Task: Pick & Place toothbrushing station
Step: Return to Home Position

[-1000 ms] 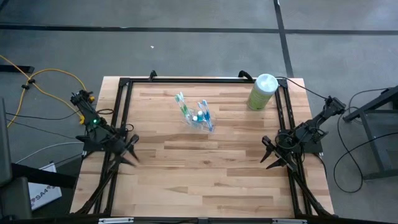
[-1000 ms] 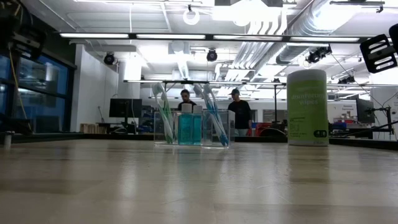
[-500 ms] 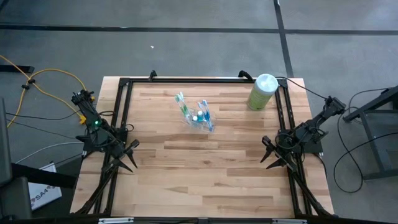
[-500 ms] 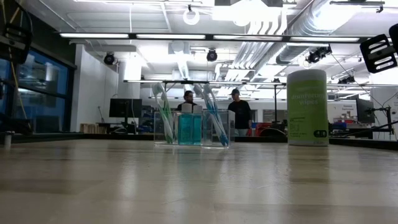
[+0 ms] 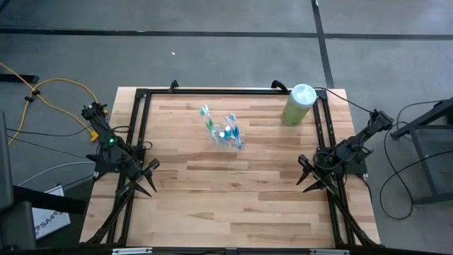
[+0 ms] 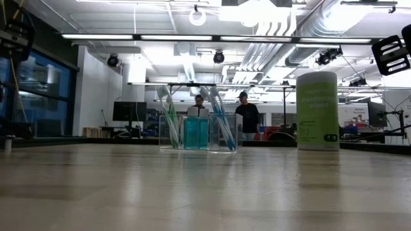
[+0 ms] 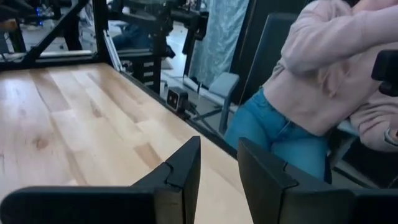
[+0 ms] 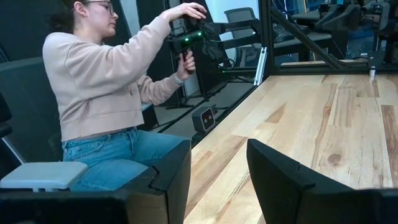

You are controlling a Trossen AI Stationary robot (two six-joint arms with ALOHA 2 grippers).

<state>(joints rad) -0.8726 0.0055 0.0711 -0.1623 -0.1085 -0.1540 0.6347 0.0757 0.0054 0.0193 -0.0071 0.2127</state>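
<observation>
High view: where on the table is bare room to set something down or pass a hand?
The half of the table toward the picture's bottom is bare, between the open left gripper and open right gripper at the side edges. Also free: the strip between the toothbrush cup and the green canister. It is crowded only around the cup.

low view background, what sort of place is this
Probably a robotics lab or open workshop: exposed silver ceiling ducts, long strip lights, a dark desk monitor, and a light wooden work table.
</observation>
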